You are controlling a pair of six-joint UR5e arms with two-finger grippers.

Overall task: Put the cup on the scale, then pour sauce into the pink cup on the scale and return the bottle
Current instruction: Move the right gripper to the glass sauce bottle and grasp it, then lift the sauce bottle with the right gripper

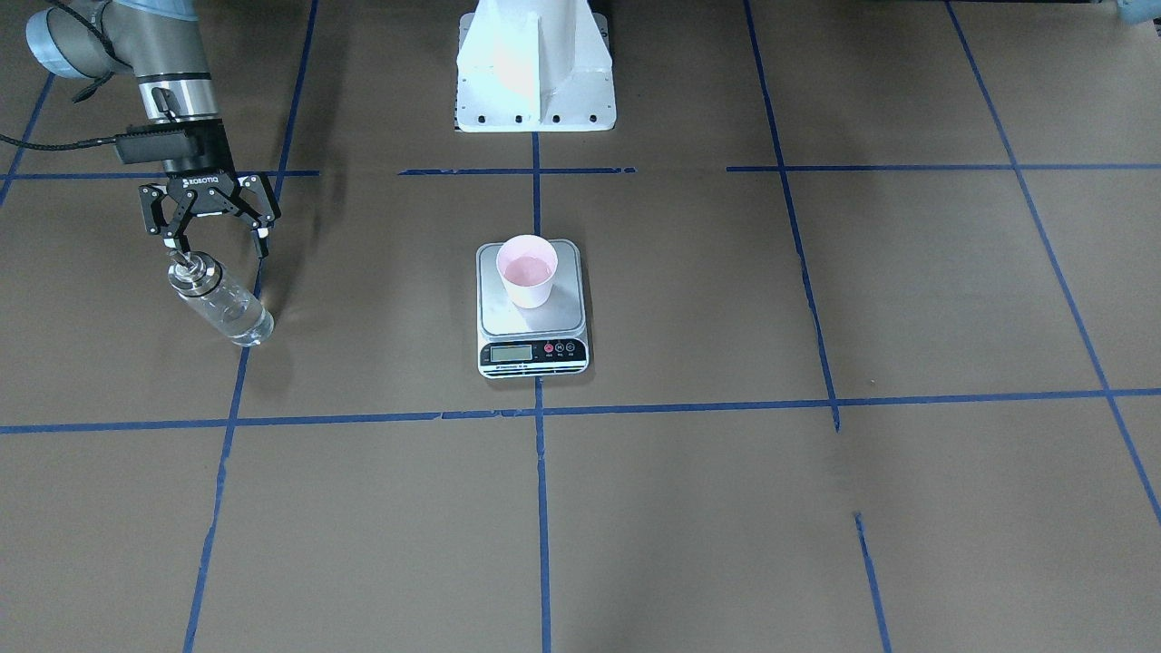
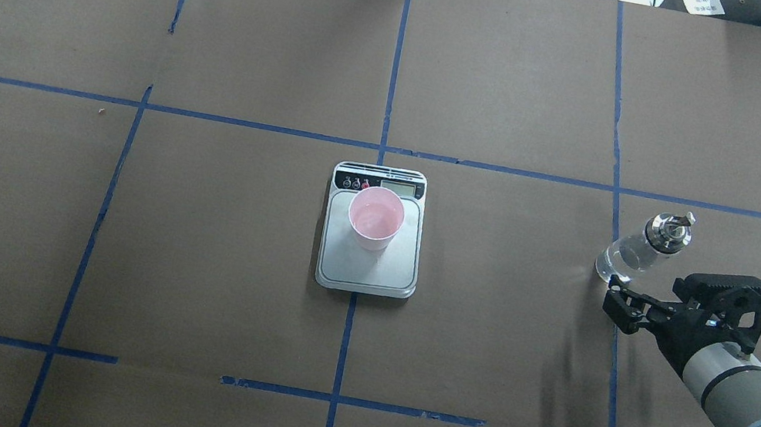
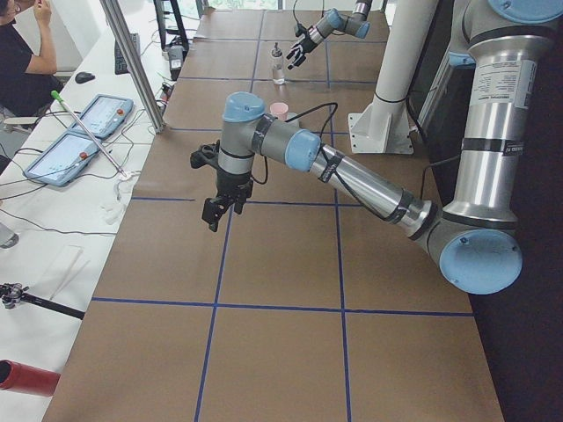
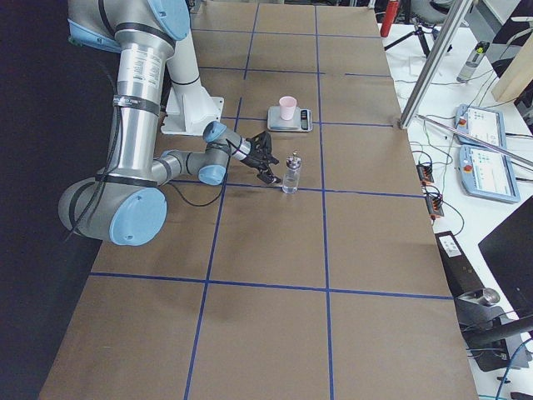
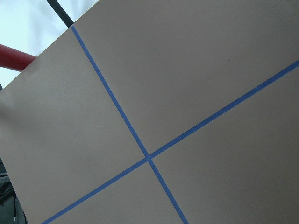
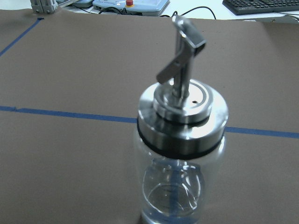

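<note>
The scale (image 1: 532, 308) is sitting in the middle of the counter (image 1: 816, 526), on a blue tape line (image 1: 542, 472), with its display strip facing away from the robot. The cup (image 1: 527, 270) is standing upright roughly in the middle of the scale's silver platform, and its inside is looking pink.

Well off to the robot's right of the scale, the bottle (image 1: 218, 299) is standing upright on the counter with its metal collar and spout pointing up. It is resting just beside a tape line and nothing is holding it. The right claw (image 1: 220, 247) is hanging just beside the bottle, on the side nearer the robot. Its fingers (image 1: 262, 238) are spread wide apart and closing on nothing. From the right wrist, the collar and spout are filling the middle of the view, with no finger showing around them.

Far on the other side of the scale, the left claw (image 3: 214, 214) is hanging above bare counter, pointing down near a tape crossing. It is showing only in the side view, and its fingers are wide apart
</note>
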